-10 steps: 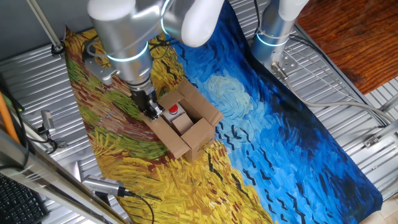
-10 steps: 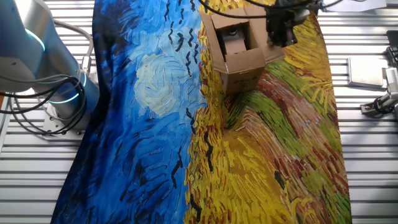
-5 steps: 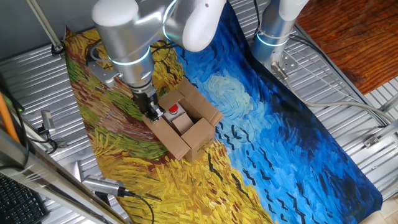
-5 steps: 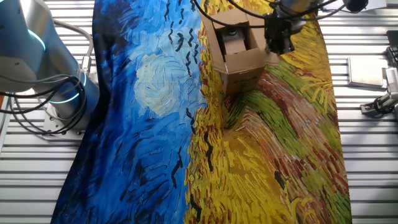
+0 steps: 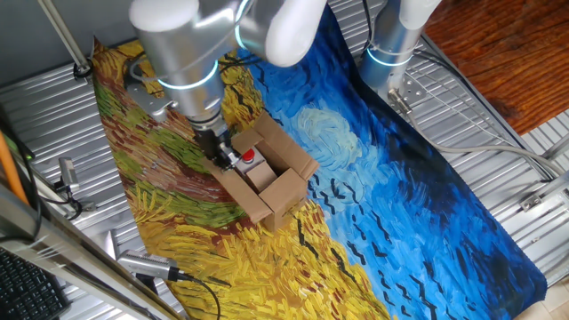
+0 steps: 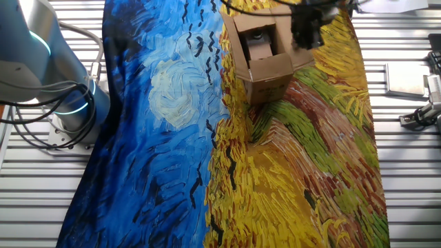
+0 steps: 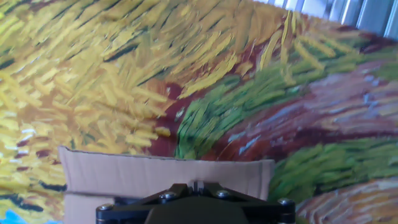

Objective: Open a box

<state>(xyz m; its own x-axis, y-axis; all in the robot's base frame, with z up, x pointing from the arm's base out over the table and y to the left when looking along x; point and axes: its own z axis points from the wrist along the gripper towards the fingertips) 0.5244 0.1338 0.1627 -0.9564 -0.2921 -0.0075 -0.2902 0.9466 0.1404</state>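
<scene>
Working the long side flap of the cardboard box [image 5: 264, 178], the gripper [image 5: 222, 158] sits at the box's left rim in one fixed view, probably pushing that flap outward; the far flap and near end flap already stand open, with a red-capped item [image 5: 249, 158] visible inside. Box sits close to the blue part's edge, on the yellow part of the painting-print cloth [image 5: 373, 213]. Finger gap is hidden by the black body, so I cannot tell there how wide it is.

Other fixed view: box [image 6: 265, 58] near the top edge, gripper [image 6: 306, 33] just beside its right wall, again too dark to judge. A second arm's base [image 6: 65, 103] stands on the ribbed metal tabletop [image 6: 406, 172] at left.

Hand view: a brown flap [image 7: 165, 176] sticks out from the box's rim above the cloth below the gripper mount [image 7: 196, 205]; closed fingertips at the bottom centre.
</scene>
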